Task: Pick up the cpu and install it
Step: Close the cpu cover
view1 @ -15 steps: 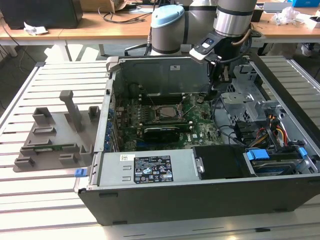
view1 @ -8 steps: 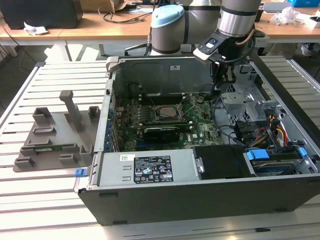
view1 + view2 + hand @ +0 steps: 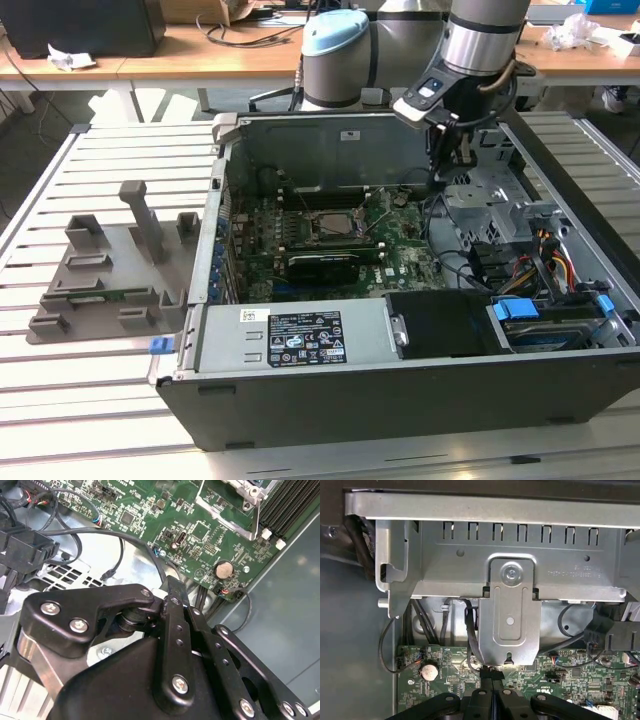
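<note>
- cpu: cannot tell whether it sits in the socket (image 3: 330,222).
- fingers (image 3: 486,680) closed together over the motherboard (image 3: 400,255), at its far right, inside the open case (image 3: 400,400).

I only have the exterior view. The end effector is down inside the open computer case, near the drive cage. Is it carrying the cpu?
Observer: In the first wrist view the end effector is shut, with nothing held in it.
Reviewer: What is right in front of it?
Observer: A silver bracket held by one screw, reaching to the edge of the green motherboard.
Reviewer: Any landmark on the board close by?
Observer: In the second wrist view, a round coin cell battery sits near it.
</note>
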Robot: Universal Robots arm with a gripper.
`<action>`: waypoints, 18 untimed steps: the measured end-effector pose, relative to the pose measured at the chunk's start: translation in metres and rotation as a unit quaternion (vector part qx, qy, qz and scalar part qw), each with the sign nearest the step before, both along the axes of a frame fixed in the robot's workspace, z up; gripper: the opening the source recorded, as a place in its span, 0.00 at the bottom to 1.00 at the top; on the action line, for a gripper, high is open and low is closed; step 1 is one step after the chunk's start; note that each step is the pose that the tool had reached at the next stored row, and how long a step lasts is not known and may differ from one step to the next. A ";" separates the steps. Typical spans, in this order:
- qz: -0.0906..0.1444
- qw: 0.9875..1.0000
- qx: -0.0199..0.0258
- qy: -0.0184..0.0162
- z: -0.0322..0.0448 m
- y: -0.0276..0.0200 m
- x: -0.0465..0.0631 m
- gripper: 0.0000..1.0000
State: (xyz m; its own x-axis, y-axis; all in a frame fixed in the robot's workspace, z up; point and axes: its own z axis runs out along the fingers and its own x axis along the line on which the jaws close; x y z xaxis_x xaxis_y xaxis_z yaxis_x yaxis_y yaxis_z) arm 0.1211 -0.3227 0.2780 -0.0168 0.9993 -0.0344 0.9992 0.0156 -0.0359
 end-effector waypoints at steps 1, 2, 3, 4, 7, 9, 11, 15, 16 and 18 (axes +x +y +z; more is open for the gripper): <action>0.000 1.000 0.000 0.000 -0.0011 0.0000 -0.001 0.11; 0.000 1.000 0.000 0.000 -0.0015 0.0000 -0.003 0.11; 0.000 1.000 0.000 0.000 -0.0024 0.0000 -0.008 0.11; 0.000 1.000 0.000 0.000 -0.0033 0.0000 -0.011 0.11; 0.000 1.000 0.001 0.000 -0.0086 0.0001 -0.014 0.11; 0.000 1.000 0.001 0.000 -0.0109 0.0000 -0.014 0.11; 0.000 1.000 0.000 0.000 -0.0127 0.0000 -0.014 0.11; 0.000 1.000 0.000 0.000 -0.0178 0.0000 -0.014 0.11; 0.000 1.000 0.000 0.000 -0.0195 0.0000 -0.014 0.11; 0.000 1.000 0.000 0.000 -0.0228 0.0000 -0.014 0.11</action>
State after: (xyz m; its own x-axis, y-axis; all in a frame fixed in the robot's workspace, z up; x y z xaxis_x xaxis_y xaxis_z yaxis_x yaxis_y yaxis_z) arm 0.1069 -0.3227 0.2553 -0.0170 0.9993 -0.0334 0.9992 0.0158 -0.0359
